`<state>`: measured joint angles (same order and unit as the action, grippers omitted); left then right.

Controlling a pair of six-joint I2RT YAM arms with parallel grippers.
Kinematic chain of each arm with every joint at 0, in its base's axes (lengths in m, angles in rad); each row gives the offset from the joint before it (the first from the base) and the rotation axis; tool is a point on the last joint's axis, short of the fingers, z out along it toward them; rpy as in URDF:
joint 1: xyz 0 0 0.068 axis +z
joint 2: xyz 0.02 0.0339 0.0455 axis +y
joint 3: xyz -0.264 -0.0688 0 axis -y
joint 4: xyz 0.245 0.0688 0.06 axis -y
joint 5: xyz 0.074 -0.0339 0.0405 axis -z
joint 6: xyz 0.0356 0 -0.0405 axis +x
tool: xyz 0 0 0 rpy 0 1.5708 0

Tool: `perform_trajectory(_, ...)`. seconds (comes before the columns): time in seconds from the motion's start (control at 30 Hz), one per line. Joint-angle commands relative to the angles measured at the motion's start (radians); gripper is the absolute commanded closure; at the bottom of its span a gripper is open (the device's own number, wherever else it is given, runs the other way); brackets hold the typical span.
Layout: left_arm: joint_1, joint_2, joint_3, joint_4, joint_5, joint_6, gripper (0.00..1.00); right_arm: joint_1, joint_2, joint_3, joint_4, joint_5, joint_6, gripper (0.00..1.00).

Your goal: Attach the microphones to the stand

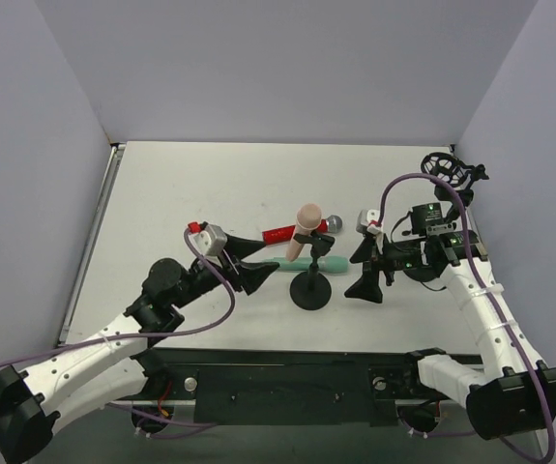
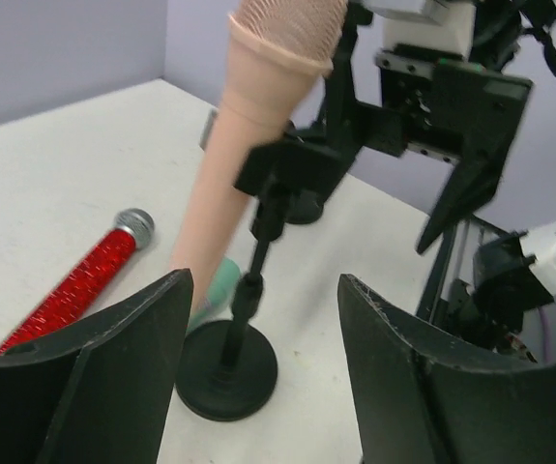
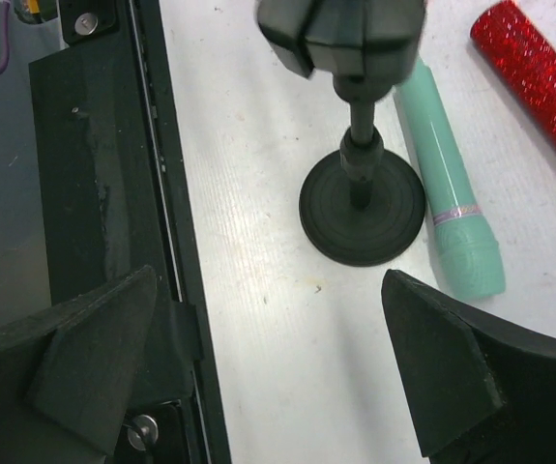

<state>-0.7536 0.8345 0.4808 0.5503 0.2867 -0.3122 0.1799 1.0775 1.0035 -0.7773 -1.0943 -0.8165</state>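
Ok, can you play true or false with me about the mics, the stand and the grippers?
1. The pink mic sits in the clip of the stand. True.
2. The green mic is in the stand too. False: it lies on the table beside the stand's base.
3. The red mic lies on the table. True.
4. The left gripper holds the red mic. False: it is open and holds nothing.
5. The right gripper is open with nothing in it. True.
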Motion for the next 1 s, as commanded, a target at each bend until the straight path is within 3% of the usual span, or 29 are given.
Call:
perform_trajectory(0.0,-0.204,-0.060,-0.045,-0.108,-0.217,0.063,0.28,-0.054,0.004,-0.040,0.027,-0.085,-0.004,0.05)
perform_trajectory(0.1,-0.436,-0.040,-0.097,-0.061,-0.468,0.232,0.27,-0.053,0.015,-0.026,0.027,-0.064,0.011,0.05)
perform_trajectory(0.23,-0.579,0.099,-0.162,0.161,-0.663,0.352,0.28,-0.053,0.016,-0.032,0.029,-0.050,0.000,0.06)
perform_trajectory(0.47,-0.610,0.432,-0.127,0.555,-0.802,0.441,0.30,-0.049,-0.004,-0.039,0.027,-0.044,-0.010,0.06)
perform_trajectory(0.6,-0.602,0.572,-0.082,0.669,-0.848,0.476,0.30,-0.049,-0.008,-0.037,0.026,-0.044,-0.012,0.06)
perform_trajectory(0.97,-0.555,0.716,0.087,0.617,-0.873,0.395,0.48,-0.049,-0.019,-0.037,0.021,-0.044,-0.023,0.06)
